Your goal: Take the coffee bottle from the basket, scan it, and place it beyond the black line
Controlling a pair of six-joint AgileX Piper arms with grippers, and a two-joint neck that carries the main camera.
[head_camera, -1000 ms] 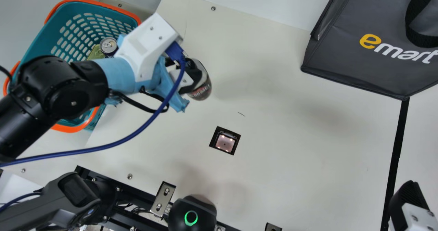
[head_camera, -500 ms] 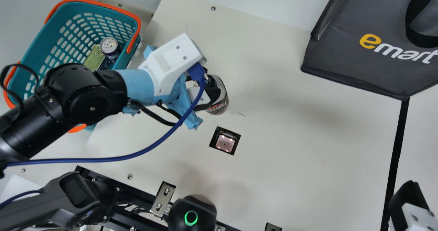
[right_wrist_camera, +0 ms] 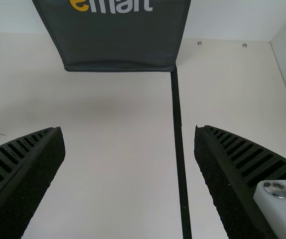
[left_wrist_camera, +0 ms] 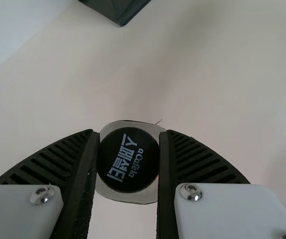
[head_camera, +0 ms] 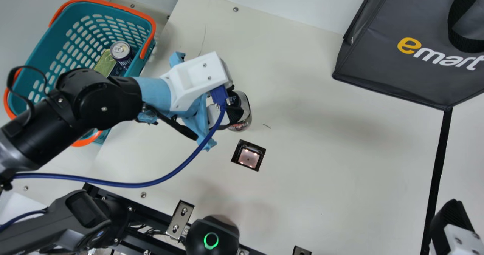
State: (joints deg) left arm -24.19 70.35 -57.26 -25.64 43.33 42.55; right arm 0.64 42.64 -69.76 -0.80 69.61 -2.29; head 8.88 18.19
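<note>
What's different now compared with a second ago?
The left claw has carried the coffee bottle away from the basket, down and to the right in the main view, nearer the lit scanner window. Its grip hasn't changed. The basket, dark gray bag and right claw stayed put.

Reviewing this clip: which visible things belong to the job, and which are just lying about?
Job: coffee bottle, held in the left pincer; basket; lit scanner window; black line.
Lying about: drink can and green item, both in the basket; dark bag.
</note>
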